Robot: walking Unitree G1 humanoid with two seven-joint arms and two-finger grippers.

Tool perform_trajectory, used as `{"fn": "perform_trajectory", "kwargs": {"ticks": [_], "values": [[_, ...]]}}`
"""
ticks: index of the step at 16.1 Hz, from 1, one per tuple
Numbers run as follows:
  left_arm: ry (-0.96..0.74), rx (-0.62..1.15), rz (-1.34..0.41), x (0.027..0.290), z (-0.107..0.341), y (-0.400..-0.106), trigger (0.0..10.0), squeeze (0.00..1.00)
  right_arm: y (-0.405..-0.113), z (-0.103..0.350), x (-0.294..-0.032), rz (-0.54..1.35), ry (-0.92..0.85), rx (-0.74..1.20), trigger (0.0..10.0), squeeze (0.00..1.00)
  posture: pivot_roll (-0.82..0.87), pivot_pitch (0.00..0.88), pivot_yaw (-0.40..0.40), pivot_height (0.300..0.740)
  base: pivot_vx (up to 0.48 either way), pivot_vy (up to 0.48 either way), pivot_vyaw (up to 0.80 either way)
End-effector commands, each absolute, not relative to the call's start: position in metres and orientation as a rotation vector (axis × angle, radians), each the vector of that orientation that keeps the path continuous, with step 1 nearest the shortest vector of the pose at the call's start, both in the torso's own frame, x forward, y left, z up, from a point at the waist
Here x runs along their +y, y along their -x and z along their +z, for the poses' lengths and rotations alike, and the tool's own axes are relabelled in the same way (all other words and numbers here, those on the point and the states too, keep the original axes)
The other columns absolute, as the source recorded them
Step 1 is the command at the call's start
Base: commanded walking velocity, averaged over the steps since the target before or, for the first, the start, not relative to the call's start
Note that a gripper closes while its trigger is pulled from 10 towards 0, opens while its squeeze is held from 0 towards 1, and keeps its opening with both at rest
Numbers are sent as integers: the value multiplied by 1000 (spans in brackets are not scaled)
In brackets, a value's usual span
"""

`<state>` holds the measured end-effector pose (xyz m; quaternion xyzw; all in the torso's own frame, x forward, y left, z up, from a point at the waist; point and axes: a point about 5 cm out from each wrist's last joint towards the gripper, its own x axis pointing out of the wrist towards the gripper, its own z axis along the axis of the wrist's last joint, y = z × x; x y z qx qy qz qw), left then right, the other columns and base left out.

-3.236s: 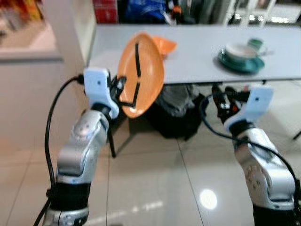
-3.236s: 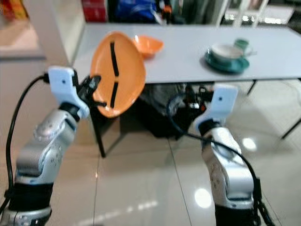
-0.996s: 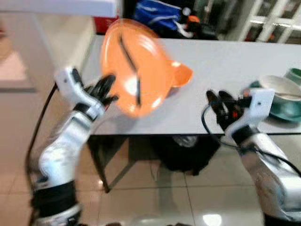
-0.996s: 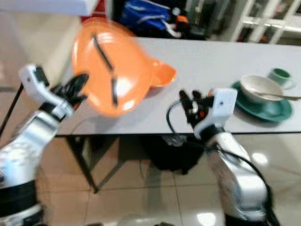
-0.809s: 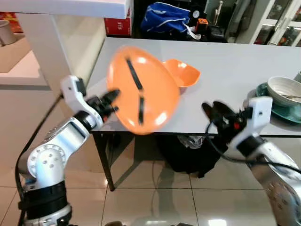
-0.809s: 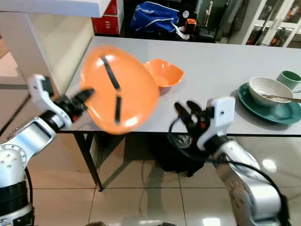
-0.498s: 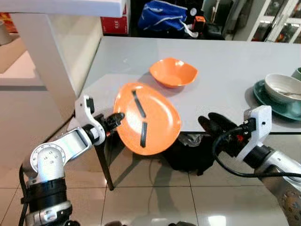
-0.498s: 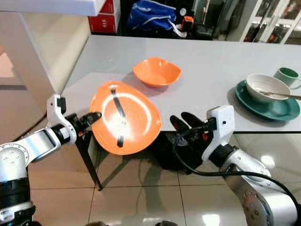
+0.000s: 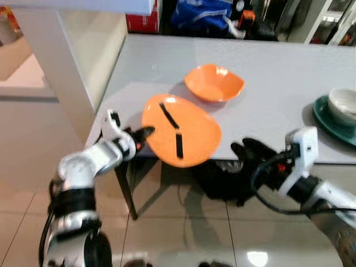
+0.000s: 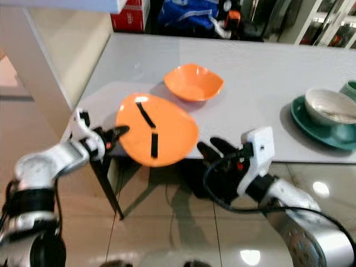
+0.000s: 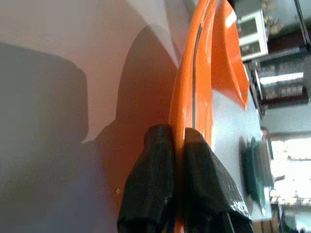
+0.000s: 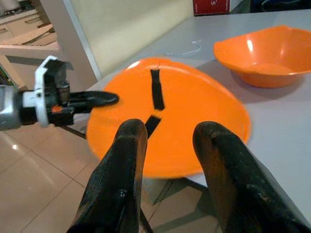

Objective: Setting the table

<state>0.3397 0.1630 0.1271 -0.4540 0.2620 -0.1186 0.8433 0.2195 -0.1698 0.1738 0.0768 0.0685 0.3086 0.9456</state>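
An orange plate [image 9: 181, 133] with two black strips lies nearly flat at the grey table's [image 9: 278, 67] near left edge, its front part hanging past the edge. I cannot tell whether it touches the tabletop. My left gripper [image 9: 146, 133] is shut on the plate's left rim; in the left wrist view both fingers [image 11: 155, 160] pinch the rim [image 11: 187, 97]. My right gripper [image 9: 250, 151] stands open just right of the plate at the table edge, nothing between its fingers [image 12: 127, 145]. An orange bowl [image 9: 214, 83] sits on the table behind the plate.
A green saucer with a white bowl [image 9: 340, 108] stands at the table's right, with a green cup [image 10: 351, 88] beside it. A white pillar and counter [image 9: 50, 50] rise at the left. A dark bag [image 9: 222, 178] lies under the table on the shiny tiled floor.
My left arm has tipped the plate from upright to nearly flat and lowered it to the table's near edge. The right gripper stays open beside it. The camera has moved closer.
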Motion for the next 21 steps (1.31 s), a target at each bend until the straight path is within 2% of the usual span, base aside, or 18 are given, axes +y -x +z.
{"fn": "perform_trajectory", "kwargs": {"ticks": [1, 2, 10, 16, 17, 18, 21], "values": [[972, 511, -267, 159, 133, -348, 10000, 0, -218, 179, -166, 642, -147, 125, 10000, 0, -1, 60, -7, 740, 0, 0, 0], [927, 509, -249, 156, 131, -353, 10000, 0, -218, 179, -163, 641, -149, 122, 10000, 0, -6, 61, -5, 740, 0, 0, 0], [904, 469, -229, 125, 126, -381, 10000, 0, -218, 172, -143, 621, -159, 132, 10000, 0, -36, 61, -4, 740, 0, 0, 0], [854, 434, -183, 121, 127, -389, 10000, 0, -220, 171, -137, 577, -157, 111, 10000, 0, -44, 58, 1, 740, 0, 0, 0], [813, 430, -180, 123, 127, -390, 10000, 878, -222, 171, -137, 567, -141, 98, 10000, 0, -47, 57, -1, 740, 0, 0, 0], [807, 430, -182, 122, 127, -390, 10000, 1000, -222, 172, -137, 561, -127, 87, 10000, 0, -47, 57, -2, 740, 0, 0, 0], [767, 438, -184, 123, 125, -389, 10000, 1000, -226, 173, -138, 545, -75, 50, 10000, 0, -45, 57, -3, 740, 0, 0, 0]]}}
